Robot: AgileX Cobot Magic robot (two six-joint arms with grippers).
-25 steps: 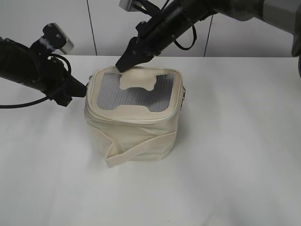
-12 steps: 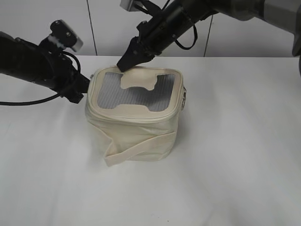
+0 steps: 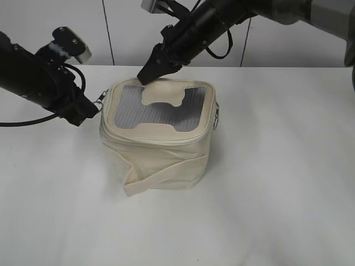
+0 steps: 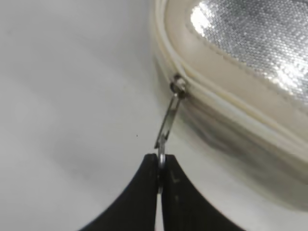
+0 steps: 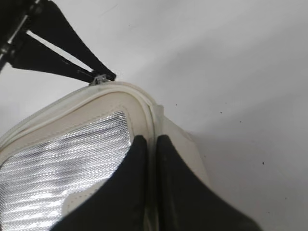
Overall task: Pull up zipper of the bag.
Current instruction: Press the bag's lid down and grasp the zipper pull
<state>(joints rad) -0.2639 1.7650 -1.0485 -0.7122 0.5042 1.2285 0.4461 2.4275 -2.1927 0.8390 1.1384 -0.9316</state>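
The cream-white bag (image 3: 158,145) stands upright mid-table, with its grey mesh top panel (image 3: 158,108) facing up. My left gripper (image 3: 91,108) is at the bag's left top corner, shut on the silver ring pull (image 4: 166,129) of the zipper slider (image 4: 178,86). The pull is stretched out from the cream zipper track (image 4: 231,103). My right gripper (image 3: 145,77) is shut on the bag's rear top rim (image 5: 144,108), pinching it between its fingertips (image 5: 150,140). A second slider (image 3: 216,113) hangs at the bag's right side.
The white table (image 3: 277,183) spreads around the bag. A white wall with dark vertical seams (image 3: 108,33) stands behind. A black cable (image 3: 33,121) trails from the left arm. The left fingers also show in the right wrist view (image 5: 67,57).
The left gripper moved toward the bag's corner, then drew back left and down. The ring pull now shows taut between it and the bag. The right gripper and bag stayed put.
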